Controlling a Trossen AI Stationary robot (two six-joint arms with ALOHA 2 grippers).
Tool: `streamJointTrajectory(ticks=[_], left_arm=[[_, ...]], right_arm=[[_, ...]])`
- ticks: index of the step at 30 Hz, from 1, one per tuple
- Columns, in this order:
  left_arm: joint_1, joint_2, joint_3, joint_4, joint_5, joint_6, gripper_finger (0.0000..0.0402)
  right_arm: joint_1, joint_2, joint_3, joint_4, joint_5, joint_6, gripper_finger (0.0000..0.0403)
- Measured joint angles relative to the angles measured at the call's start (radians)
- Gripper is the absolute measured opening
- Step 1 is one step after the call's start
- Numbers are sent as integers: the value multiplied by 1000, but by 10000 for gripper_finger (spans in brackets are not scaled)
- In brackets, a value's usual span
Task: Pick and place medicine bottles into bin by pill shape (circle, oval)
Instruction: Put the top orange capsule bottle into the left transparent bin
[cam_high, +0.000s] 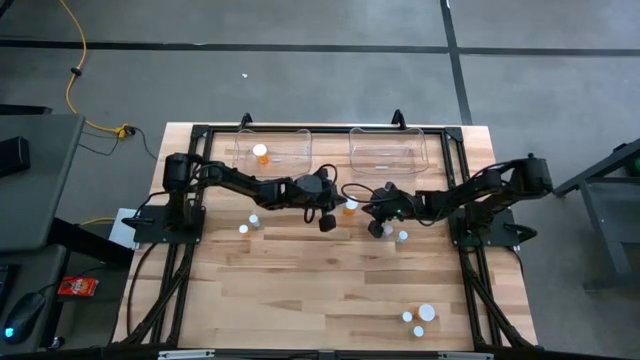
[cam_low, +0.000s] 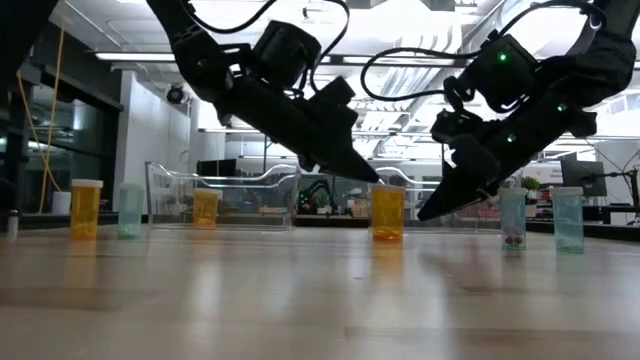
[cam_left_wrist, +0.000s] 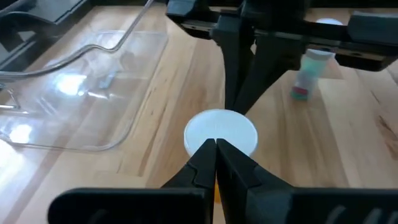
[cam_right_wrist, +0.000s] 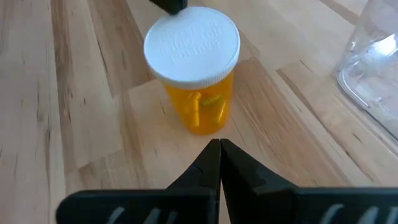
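An orange medicine bottle (cam_high: 350, 207) with a white cap stands upright on the wooden table between my two grippers; it also shows in the low view (cam_low: 387, 215) and the right wrist view (cam_right_wrist: 194, 74). My left gripper (cam_low: 372, 179) is shut, slanting down, its tips at the bottle's cap (cam_left_wrist: 221, 132). My right gripper (cam_low: 422, 213) is shut, its tips low beside the bottle's other side, a small gap away. Each wrist view shows the other gripper beyond the bottle. My left gripper has its shut fingertips (cam_left_wrist: 214, 149) right at the edge of the orange bottle's white cap (cam_left_wrist: 205, 127), coming slanting down from the table's left. I cannot tell whether they touch it. The bottle stands upright on the table.
Two clear trays stand at the far edge; the left one (cam_high: 272, 150) holds an orange bottle (cam_high: 260, 152), the other (cam_high: 388, 148) stands to its right. Small bottles (cam_high: 402, 237) stand at the left (cam_high: 255, 220), by the right gripper and near the front right (cam_high: 427, 313).
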Motion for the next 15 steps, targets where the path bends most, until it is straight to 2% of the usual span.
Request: streamJointTrajectory(ticks=[15], left_arm=[[2,-1,0,-20,1,16,0]], right_arm=[[0,9,0,76,-4,-2,0]])
